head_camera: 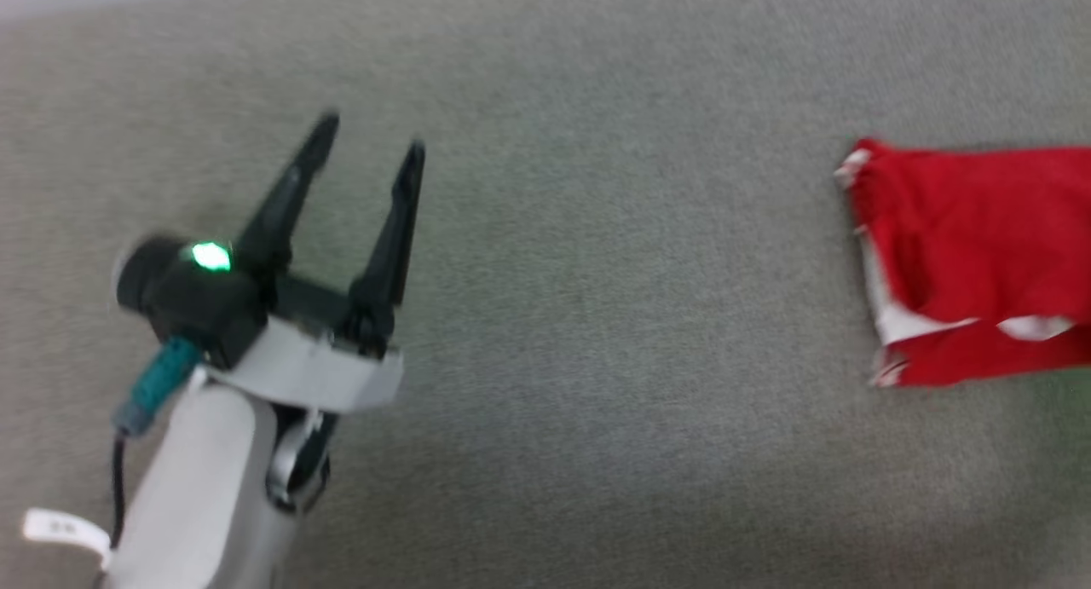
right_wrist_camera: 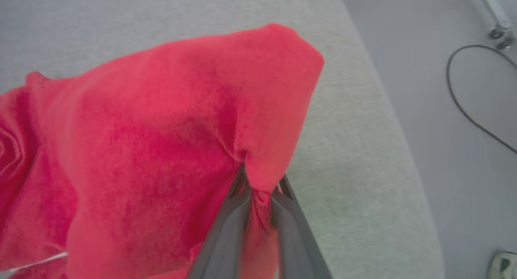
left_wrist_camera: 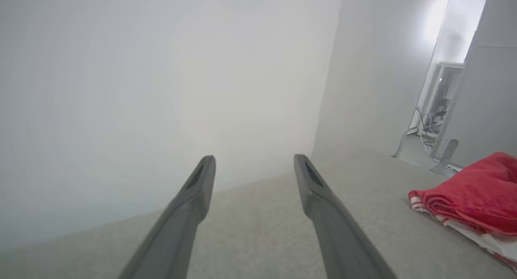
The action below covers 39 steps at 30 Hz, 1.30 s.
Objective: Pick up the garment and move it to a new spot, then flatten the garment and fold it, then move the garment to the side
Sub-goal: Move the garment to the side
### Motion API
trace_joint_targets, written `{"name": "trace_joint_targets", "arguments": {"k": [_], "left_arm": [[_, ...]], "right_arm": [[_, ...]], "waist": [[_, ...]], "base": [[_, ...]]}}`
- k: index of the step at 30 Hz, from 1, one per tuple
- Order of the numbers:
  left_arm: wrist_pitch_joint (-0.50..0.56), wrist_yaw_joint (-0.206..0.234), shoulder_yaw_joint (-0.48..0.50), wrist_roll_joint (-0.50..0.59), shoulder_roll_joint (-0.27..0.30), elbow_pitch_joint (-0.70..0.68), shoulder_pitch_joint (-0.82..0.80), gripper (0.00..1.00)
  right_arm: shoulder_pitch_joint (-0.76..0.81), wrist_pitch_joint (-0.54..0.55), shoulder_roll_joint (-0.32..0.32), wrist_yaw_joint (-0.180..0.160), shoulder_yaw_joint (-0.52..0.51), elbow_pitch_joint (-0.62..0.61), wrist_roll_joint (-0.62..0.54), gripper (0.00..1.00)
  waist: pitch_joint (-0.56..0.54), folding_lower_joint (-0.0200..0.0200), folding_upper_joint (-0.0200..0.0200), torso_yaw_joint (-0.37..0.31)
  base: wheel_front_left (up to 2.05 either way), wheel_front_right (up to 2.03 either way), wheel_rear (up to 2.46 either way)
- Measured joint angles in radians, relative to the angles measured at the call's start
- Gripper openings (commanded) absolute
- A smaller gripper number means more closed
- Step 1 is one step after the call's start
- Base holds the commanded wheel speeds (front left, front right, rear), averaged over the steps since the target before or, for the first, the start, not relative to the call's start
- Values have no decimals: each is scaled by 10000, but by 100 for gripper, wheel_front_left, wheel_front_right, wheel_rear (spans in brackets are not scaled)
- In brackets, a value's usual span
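Note:
The garment point(head_camera: 972, 256) is a red jersey with white trim, lying folded on the grey surface at the right edge of the head view. In the right wrist view my right gripper point(right_wrist_camera: 258, 186) is shut on a pinch of the garment's red cloth point(right_wrist_camera: 169, 141), which drapes up over its fingertips. In the left wrist view the garment point(left_wrist_camera: 472, 194) lies bunched at the far right. My left gripper point(head_camera: 366, 158) hovers open at the left of the head view, far from the cloth, with nothing between its fingers point(left_wrist_camera: 198, 190).
The grey fabric surface point(head_camera: 597, 316) stretches between my left gripper and the garment. Its right edge point(right_wrist_camera: 387, 121) drops to a pale floor with a black cable point(right_wrist_camera: 464, 105). A white wall point(left_wrist_camera: 161, 89) rises behind, and a doorway point(left_wrist_camera: 436, 109) stands at the far right.

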Motion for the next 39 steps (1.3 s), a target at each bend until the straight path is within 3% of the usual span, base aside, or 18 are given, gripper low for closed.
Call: {"name": "trace_joint_targets", "arguments": {"k": [5,13,27,29,30,35,39], "left_arm": [[0,0,-374,318,190,-94,-1195,100],[0,0,-1099,497,642,-111,-2863,100],[0,0,-1304,535,1369,-447,-3553,100],[0,0,-1275,535,1383,-439,-3524,100],[0,0,-1258,533,1383,-408,-3495,100],[0,0,-980,389,1231,-222,-3063,100],[0,0,-633,316,953,-25,-2318,100]], "right_arm": [[-740,-826,-226,0,-658,740,-717,0],[-2378,-2324,-360,2,-867,2359,-2169,0],[-4526,-4274,31,0,-433,5392,-3774,0],[-4720,-4508,54,0,-403,5787,-3856,50],[-4818,-4621,73,0,-403,5923,-3902,100],[-5027,-5331,15,0,-242,6401,-4201,100],[-5000,-5655,21,0,502,6500,-4414,100]], "waist": [[551,0,0,-388],[1510,0,0,-761],[2563,1,0,-940],[2545,1,0,-929],[2517,1,0,-924],[2212,1,0,-882],[1774,0,0,-798]], "base": [[0,0,0],[0,0,0],[0,0,0],[0,0,0],[0,0,0],[0,0,0],[0,0,0]]}}
